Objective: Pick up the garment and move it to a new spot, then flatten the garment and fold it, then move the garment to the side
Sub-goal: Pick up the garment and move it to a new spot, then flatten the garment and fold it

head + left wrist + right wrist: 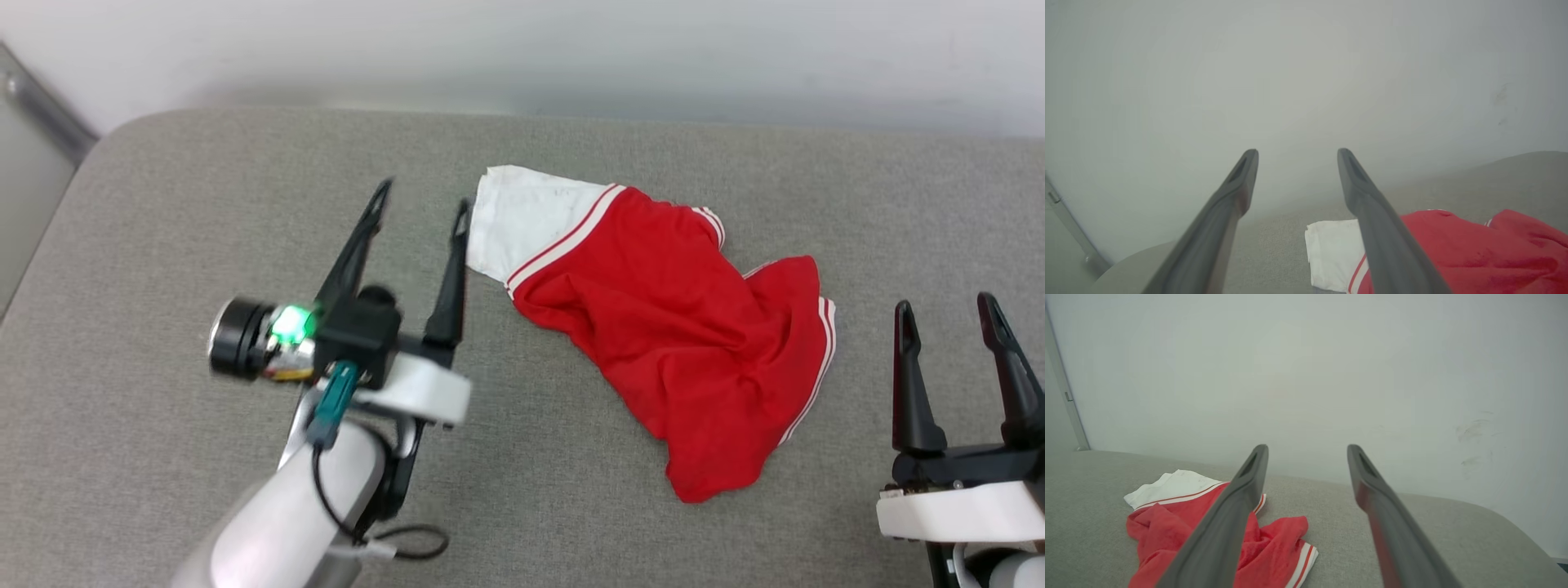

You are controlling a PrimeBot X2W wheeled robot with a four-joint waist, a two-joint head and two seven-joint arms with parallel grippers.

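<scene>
The garment (pixel 669 318) lies crumpled in a heap on the grey cushioned surface (pixel 163 204), red body toward the front right and one white sleeve (pixel 522 216) at its far left end. No lettering shows. My left gripper (pixel 423 199) is open just left of that sleeve, its right fingertip close to the sleeve's edge, nothing between the fingers. In the left wrist view the garment (pixel 1474 253) sits low right, behind the gripper (pixel 1297 154). My right gripper (pixel 945 307) stands open to the right of the heap, apart from it. The right wrist view has the garment (pixel 1167 522) at lower left of the gripper (pixel 1307 450).
A pale wall (pixel 522 49) runs along the far edge of the cushion. A grey metal frame (pixel 41 114) stands at the far left corner. Bare cushion spreads left of my left arm and in front of the garment.
</scene>
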